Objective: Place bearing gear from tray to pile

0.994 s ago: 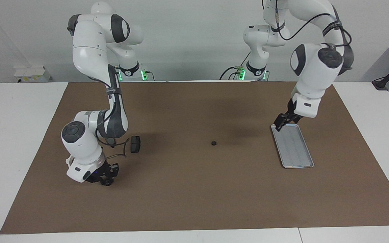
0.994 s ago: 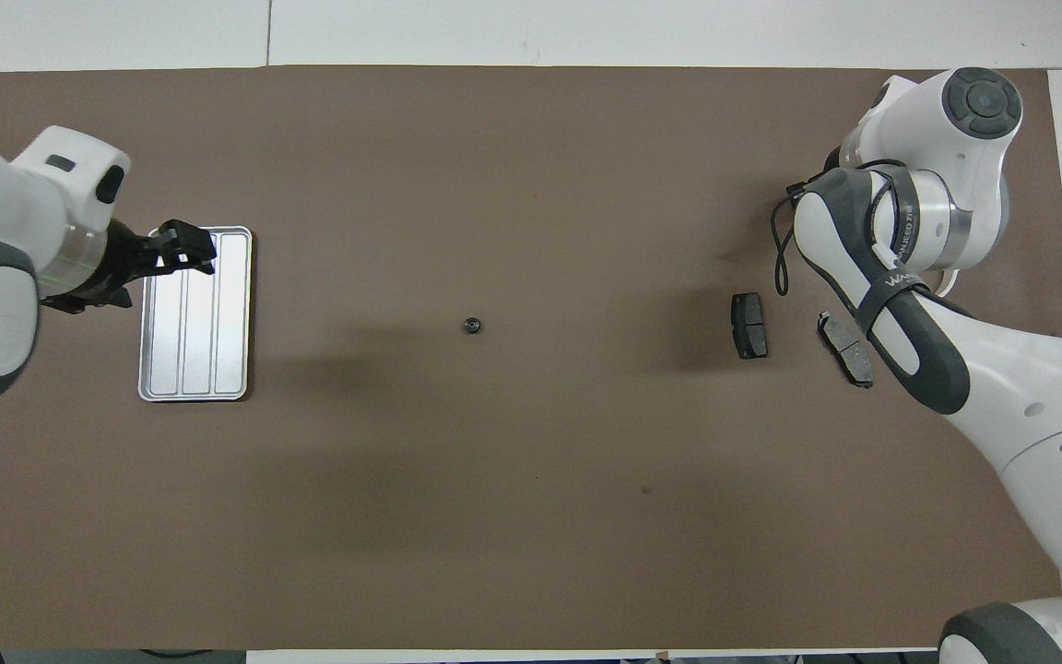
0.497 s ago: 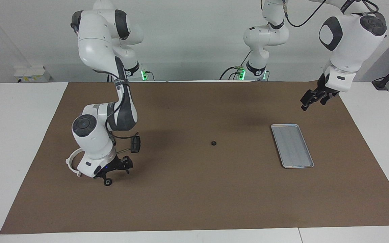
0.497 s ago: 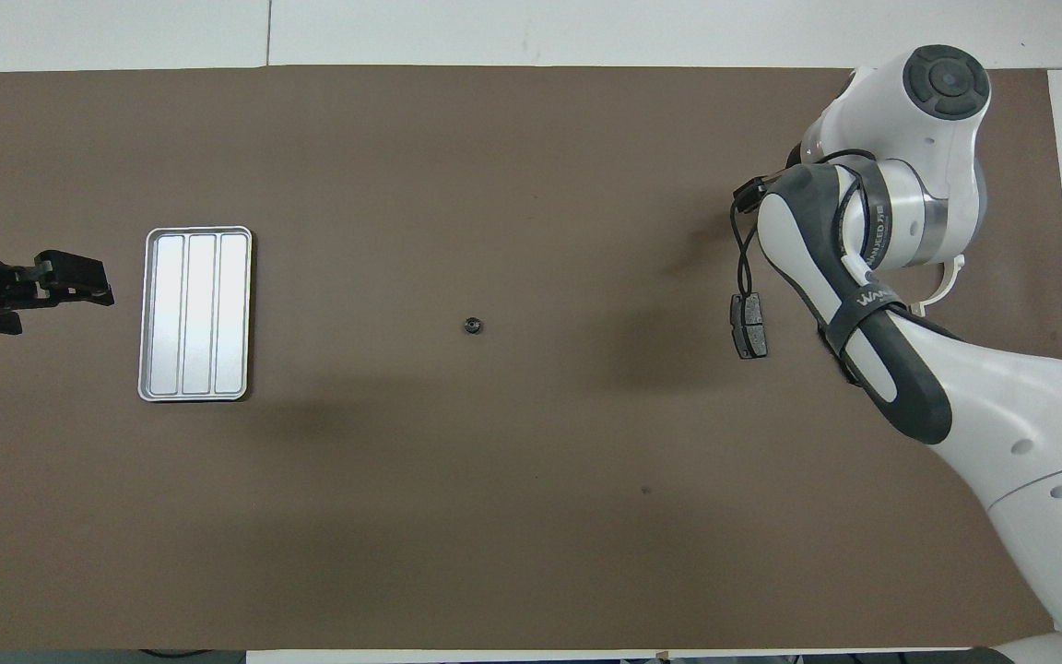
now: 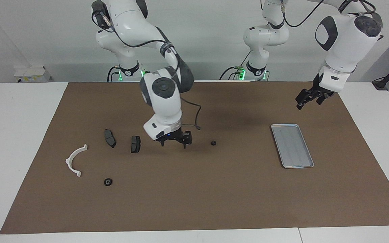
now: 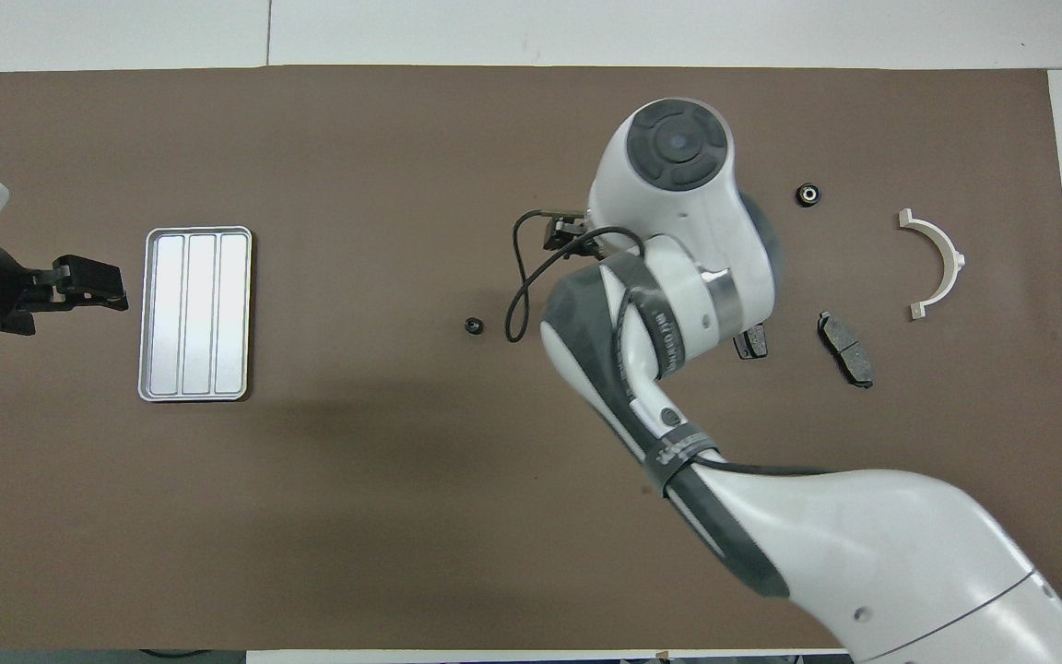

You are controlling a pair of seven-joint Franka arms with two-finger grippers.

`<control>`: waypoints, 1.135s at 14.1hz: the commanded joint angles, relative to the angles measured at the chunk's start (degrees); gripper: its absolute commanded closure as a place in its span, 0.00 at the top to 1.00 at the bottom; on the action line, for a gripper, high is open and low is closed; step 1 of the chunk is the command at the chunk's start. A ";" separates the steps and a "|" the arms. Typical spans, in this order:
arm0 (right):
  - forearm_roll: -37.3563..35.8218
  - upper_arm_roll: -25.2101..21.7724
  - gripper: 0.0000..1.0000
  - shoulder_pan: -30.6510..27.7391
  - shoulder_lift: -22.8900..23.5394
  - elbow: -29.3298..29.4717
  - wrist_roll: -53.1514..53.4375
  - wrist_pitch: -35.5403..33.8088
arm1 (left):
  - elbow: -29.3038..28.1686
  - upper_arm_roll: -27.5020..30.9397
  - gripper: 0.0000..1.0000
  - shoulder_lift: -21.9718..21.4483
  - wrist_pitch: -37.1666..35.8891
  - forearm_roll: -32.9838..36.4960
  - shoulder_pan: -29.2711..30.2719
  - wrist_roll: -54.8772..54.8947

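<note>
The right gripper point(image 5: 174, 141) hangs low over the brown mat point(image 5: 194, 202), between the dark brake pads and a small black bearing gear point(image 5: 213, 143) that lies alone near the middle of the mat; its fingers are spread apart and hold nothing. The silvery tray point(image 5: 292, 145) at the left arm's end is empty, so this small gear sits well apart from both the tray and the pile. The pile is at the right arm's end: a white half-ring bracket point(image 5: 74, 160), two brake pads point(image 5: 135, 143) and one round black bearing point(image 5: 108, 181) farther from the robots. The left gripper point(image 5: 309, 98) waits in the air near the tray's end nearest to the robots; its fingers are apart. The risk I see is that the gear is very small and low, so the open fingers may close beside it or push it and make it roll away. A too low approach could also press the fingertips into the mat.
</note>
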 commanded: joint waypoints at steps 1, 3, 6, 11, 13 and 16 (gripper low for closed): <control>-0.45 -0.28 1.00 5.37 1.57 0.44 11.15 0.62 | 4.41 -0.45 1.00 2.15 -4.45 -0.83 1.31 3.25; -1.15 -0.36 1.00 8.20 4.64 2.54 15.48 1.23 | 3.36 -0.36 1.00 2.06 -3.58 -0.92 1.40 5.71; -2.38 -0.36 1.00 10.93 7.90 4.04 17.86 2.90 | 3.36 -0.27 1.00 2.06 -3.32 -0.92 1.05 8.89; -2.82 -0.28 1.00 11.29 9.66 3.70 18.22 8.00 | 3.45 -0.36 1.00 1.97 -2.52 -0.84 0.52 8.54; -3.00 -0.28 1.00 11.38 11.33 3.78 18.13 9.50 | 3.44 -0.27 1.00 1.53 -2.44 -0.84 0.61 8.54; -3.70 -0.28 1.00 11.29 12.12 3.26 18.13 10.03 | 3.44 -0.27 1.00 1.18 -2.52 -0.84 0.61 8.54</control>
